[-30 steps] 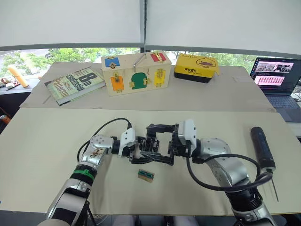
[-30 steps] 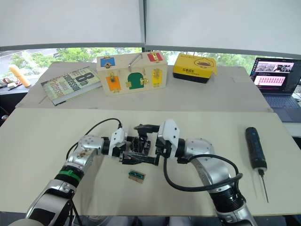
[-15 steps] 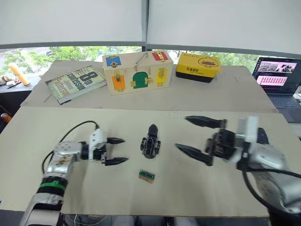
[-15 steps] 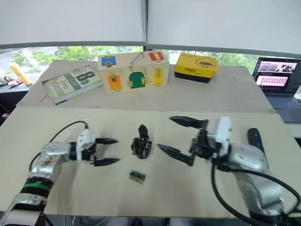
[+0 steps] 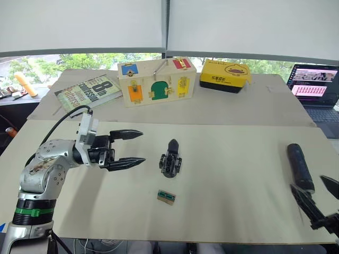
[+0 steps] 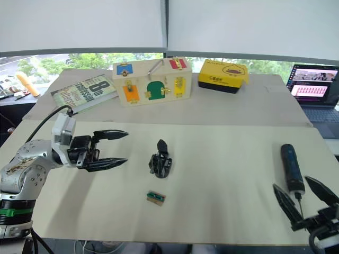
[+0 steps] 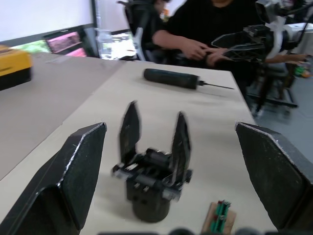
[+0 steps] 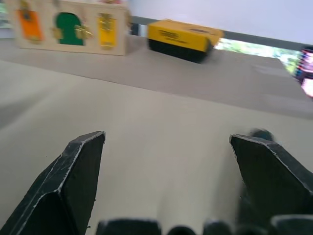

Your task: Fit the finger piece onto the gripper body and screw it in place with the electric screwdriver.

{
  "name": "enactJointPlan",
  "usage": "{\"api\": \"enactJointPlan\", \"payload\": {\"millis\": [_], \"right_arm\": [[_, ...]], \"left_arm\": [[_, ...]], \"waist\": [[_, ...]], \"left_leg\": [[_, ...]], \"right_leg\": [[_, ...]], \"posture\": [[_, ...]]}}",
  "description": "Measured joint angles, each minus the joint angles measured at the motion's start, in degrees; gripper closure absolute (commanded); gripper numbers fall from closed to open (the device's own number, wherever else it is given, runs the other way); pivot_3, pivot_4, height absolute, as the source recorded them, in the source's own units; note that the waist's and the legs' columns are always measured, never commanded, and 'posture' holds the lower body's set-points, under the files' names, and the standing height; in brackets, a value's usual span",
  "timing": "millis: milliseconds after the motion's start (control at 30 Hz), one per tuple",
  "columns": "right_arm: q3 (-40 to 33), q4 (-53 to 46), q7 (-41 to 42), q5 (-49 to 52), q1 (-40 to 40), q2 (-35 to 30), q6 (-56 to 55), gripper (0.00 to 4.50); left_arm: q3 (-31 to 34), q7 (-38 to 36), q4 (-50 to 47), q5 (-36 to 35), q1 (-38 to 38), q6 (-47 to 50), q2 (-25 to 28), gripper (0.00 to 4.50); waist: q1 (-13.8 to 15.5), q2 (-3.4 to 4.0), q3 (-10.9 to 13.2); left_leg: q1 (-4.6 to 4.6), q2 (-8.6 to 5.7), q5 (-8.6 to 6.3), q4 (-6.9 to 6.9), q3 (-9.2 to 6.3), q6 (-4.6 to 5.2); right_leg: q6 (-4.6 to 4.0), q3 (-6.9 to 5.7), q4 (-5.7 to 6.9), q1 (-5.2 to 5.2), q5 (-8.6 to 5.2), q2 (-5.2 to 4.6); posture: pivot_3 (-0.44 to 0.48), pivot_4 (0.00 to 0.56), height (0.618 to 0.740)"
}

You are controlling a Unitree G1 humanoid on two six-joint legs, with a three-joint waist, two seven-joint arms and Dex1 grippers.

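Observation:
The gripper body [image 5: 170,159] stands on the beige table top [image 5: 228,180] at the middle. In the left wrist view two black pointed fingers [image 7: 180,137] rise from it side by side; which of them is the finger piece I cannot tell. My left gripper [image 5: 143,146] hovers open to its left, pointing at it and apart from it. The electric screwdriver [image 5: 299,166] lies at the far right, bit toward the front edge. My right gripper [image 6: 290,181] is open at the front right, one finger on each side of the bit end, holding nothing.
A small green-and-tan block [image 5: 165,197] lies just in front of the gripper body. On the back table stand a wooden latch box [image 5: 156,82], a yellow box [image 5: 224,75] and a book [image 5: 87,93]. A laptop [image 5: 318,87] is at the right; a person [image 7: 215,29] sits beyond.
Both grippers have let go of the gripper body and drawn away. The left went left and rose; the right swung far right to the screwdriver. The body stands alone.

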Motion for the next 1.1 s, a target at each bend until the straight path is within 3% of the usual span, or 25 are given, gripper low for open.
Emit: {"api": "enactJointPlan", "payload": {"millis": [200, 400, 567, 667, 933, 1100], "right_arm": [[0.56, 2.60, -3.26, 0.16, 2.76, -0.40, 2.95, 0.00], [0.86, 6.69, -20.01, 6.97, -13.48, -19.67, 24.85, 0.00], [5.68, 18.97, -19.92, 6.48, -22.73, -28.43, 34.52, 0.00], [12.27, 29.52, -18.77, 1.97, -28.74, -34.30, 37.25, 0.00], [23.17, 44.50, -12.20, -4.66, -40.21, -39.09, 41.39, 0.00], [24.78, 48.22, -7.89, -5.81, -43.53, -39.32, 43.31, 1.47]], "left_arm": [[-0.08, -0.35, -1.16, -0.42, -0.83, 0.02, 0.01, 0.04], [-2.00, -2.20, -1.44, 0.06, -1.32, -0.21, -0.13, 0.04], [-2.16, -2.50, -1.41, 0.09, -1.40, -0.26, -0.54, 0.04], [-2.49, -2.47, -2.20, 0.08, -1.58, -0.24, -0.87, 0.04], [-1.93, -1.93, -4.94, -0.71, -0.67, -0.54, -0.08, 0.04], [-1.93, -2.63, -5.49, -1.45, 1.48, 0.34, 1.57, 0.00]], "waist": [[0.00, 0.02, 0.03], [-0.76, -0.13, 0.12], [0.56, -0.11, 0.11], [0.30, -0.17, 0.15], [0.15, -0.21, 0.17], [0.15, -0.21, 0.17]], "left_leg": [[0.58, -0.02, 0.02, -0.49, 0.44, -0.03], [0.70, -0.04, 0.02, -0.52, 0.71, 0.06], [0.66, -0.05, 0.07, -0.56, 0.61, 0.03], [0.61, -0.16, 0.01, -0.54, 0.66, 0.19], [0.65, -0.15, -0.04, -0.50, 0.68, 0.26], [0.67, -0.13, -0.03, -0.48, 0.69, 0.23]], "right_leg": [[-0.03, 0.61, 0.01, 0.00, -0.01, 0.01], [-0.31, 0.92, -0.02, -0.07, 0.17, 0.01], [-0.58, 0.68, -0.09, -0.17, 0.24, 0.21], [-0.45, 0.71, -0.20, -0.16, 0.27, 0.10], [-0.25, 0.74, -0.21, -0.03, 0.24, 0.07], [-0.23, 0.72, -0.16, -0.06, 0.23, 0.08]], "posture": [[0.000, 0.150, 0.740], [0.000, 0.150, 0.740], [0.000, 0.150, 0.740], [0.000, 0.150, 0.740], [0.000, 0.150, 0.740], [0.000, 0.150, 0.740]]}}
